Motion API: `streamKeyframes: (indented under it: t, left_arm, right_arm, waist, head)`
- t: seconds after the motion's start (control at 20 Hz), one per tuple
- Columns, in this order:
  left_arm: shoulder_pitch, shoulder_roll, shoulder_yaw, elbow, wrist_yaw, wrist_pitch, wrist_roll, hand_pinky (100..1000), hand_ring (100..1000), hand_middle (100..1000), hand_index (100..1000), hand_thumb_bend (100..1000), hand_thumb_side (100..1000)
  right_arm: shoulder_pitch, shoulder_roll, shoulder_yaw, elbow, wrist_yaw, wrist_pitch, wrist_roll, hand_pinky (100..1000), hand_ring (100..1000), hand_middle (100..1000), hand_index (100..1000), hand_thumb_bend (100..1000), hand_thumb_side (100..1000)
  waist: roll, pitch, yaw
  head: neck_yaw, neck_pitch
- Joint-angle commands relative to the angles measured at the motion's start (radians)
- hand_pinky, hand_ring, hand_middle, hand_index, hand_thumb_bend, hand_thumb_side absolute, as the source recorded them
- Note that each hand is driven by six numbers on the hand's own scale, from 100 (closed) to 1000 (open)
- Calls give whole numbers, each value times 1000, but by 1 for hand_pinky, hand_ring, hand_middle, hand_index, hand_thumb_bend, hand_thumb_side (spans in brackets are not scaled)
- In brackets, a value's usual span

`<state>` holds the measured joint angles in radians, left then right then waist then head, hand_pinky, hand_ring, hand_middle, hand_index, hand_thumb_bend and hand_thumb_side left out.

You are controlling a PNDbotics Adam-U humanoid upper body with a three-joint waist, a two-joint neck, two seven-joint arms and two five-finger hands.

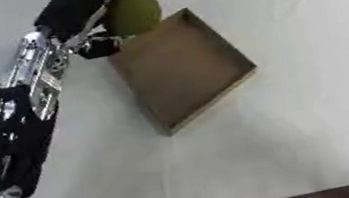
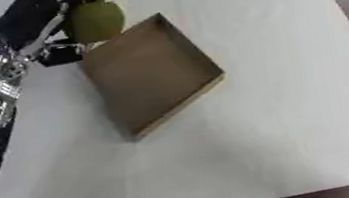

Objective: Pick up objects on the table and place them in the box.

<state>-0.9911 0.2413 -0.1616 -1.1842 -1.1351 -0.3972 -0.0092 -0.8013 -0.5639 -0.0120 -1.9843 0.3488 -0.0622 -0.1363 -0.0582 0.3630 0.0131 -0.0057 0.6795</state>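
black fingers of the left hand (image 1: pixel 91 13) curl round a green, pear-like fruit (image 1: pixel 131 14) in the upper left of the frame, held above the far corner of the brown cardboard box (image 1: pixel 234 63). it looks round, smooth and fairly light, probably slippery, so cupping its widest part suits it best. the box looks empty and sits askew on the pale table (image 1: pixel 306 124). no right hand shows.

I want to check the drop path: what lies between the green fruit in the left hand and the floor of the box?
Nothing: in the left eye view the left hand holds the green fruit by the box far corner.
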Motion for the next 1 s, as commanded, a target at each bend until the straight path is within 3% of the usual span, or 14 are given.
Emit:
streamKeyframes:
  t: [0.05, 0.25, 0.7, 0.9, 1.0]
  left_arm:
    - [-18, -19, 7, 1, 30, -17, -3, 352, 498, 504, 704, 100, 108]
    - [-11, -39, -7, 5, 55, -45, -4, 356, 499, 511, 715, 100, 142]
    - [5, -71, -16, 21, 107, -37, -41, 348, 489, 517, 730, 100, 264]
    - [11, -77, -17, 40, 105, -58, -71, 380, 508, 539, 751, 100, 264]
    - [14, -77, -19, 52, 91, -73, -93, 442, 543, 570, 777, 100, 220]
  right_arm:
    - [-19, -3, -5, -16, -12, 9, -4, 749, 588, 647, 822, 100, 427]
    - [-20, 7, 0, -16, -17, 16, -4, 750, 587, 646, 821, 100, 444]
    - [-15, 5, 3, -16, -19, 30, -4, 750, 587, 643, 819, 100, 451]
    - [-14, -1, 4, -16, -19, 35, -2, 750, 587, 643, 819, 100, 453]
    - [-14, -1, 4, -16, -19, 36, -2, 750, 587, 642, 819, 100, 456]
  waist:
    - [-1, -20, -4]
    - [0, -20, -6]
    - [-2, -20, -13]
    - [-3, -19, -17]
    - [-1, -19, -18]
  head:
    - [-3, -10]
    - [-2, -11]
    - [-1, -7]
    - [-1, -6]
    - [0, -4]
